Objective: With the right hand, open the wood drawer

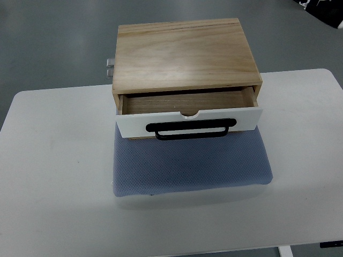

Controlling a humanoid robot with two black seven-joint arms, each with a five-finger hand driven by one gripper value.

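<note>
A grey, smooth floor (48, 43) fills the room around a white, rounded-corner rectangular table (59, 187), whose matte top shows a few faint scuffs. On the table, from the centre toward six o'clock, lies a blue-grey rectangular mat (193, 166) with a fine dotted mesh texture and soft, slightly curled edges. Resting on the mat's twelve o'clock edge and reaching past the table's far rim is a light-wood box cabinet (185, 53), its flat top showing pale swirling grain. Its single wood drawer (187, 101) stands pulled partway out toward six o'clock, the bare brown interior visible, fronted by a glossy white panel (190, 120) with a small curved notch in its upper edge. A black, flattened-loop handle (190, 129) runs across that panel. A small metallic fitting (110, 67) juts from the cabinet's nine o'clock side. Only part of one robot hand shows, so the fingers cannot be judged.
</note>
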